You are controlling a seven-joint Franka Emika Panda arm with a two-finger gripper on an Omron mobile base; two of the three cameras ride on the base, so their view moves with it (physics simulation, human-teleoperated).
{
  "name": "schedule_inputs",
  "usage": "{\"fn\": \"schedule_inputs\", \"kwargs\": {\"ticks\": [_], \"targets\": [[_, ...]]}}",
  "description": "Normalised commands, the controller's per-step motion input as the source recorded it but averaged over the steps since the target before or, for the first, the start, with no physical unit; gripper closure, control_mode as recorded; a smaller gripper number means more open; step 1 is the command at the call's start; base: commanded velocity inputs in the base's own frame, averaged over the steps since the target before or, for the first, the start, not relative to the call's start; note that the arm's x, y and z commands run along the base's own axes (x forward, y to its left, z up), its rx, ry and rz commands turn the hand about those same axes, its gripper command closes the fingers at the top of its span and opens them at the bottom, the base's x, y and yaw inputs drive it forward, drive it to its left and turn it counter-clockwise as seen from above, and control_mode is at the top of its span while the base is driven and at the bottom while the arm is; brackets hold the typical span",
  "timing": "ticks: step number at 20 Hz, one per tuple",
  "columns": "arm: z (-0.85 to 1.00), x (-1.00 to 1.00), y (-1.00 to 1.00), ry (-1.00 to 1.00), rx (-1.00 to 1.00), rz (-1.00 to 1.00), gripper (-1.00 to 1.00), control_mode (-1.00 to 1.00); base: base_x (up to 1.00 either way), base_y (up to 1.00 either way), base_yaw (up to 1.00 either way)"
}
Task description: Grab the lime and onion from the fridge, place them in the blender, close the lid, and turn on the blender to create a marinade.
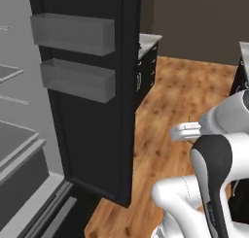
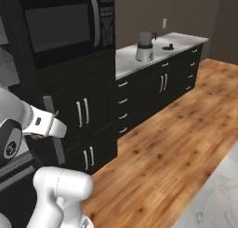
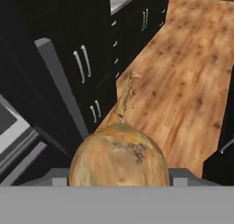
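A built-in black microwave (image 2: 60,24) is set above black cabinets (image 2: 158,85) with silver handles, a pale countertop (image 2: 160,48) is carried along the wall, and a wooden floor (image 2: 181,143) is laid beside them.

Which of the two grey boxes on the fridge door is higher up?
The upper door bin is the higher one, near the top of the open black fridge door. The other bin hangs just below it.

Soft, even rendered light; the wooden floor (image 2: 176,143) glows warm, black cabinets (image 2: 83,115) swallow detail, everything slightly blurry.
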Motion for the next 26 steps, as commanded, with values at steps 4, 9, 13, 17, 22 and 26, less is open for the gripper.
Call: {"fn": "schedule_inputs", "kwargs": {"ticks": [4, 9, 13, 17, 22, 26], "targets": [[0.00, 0.00, 0.00, 0.00, 0.00, 0.00, 1.00, 1.00, 0.49, -0.48, -0.20], [0.00, 0.00, 0.00, 0.00, 0.00, 0.00, 1.00, 1.00, 0.15, -0.83, -0.11], [0.00, 0.00, 0.00, 0.00, 0.00, 0.00, 1.00, 1.00, 0.91, -0.30, -0.25], [0.00, 0.00, 0.00, 0.00, 0.00, 0.00, 1.00, 1.00, 1.00, -0.02, -0.33], [0.00, 0.00, 0.00, 0.00, 0.00, 0.00, 1.00, 1.00, 1.00, 0.00, -0.28], [0.00, 0.00, 0.00, 0.00, 0.00, 0.00, 1.00, 1.00, 1.00, 0.00, -0.16]]}}
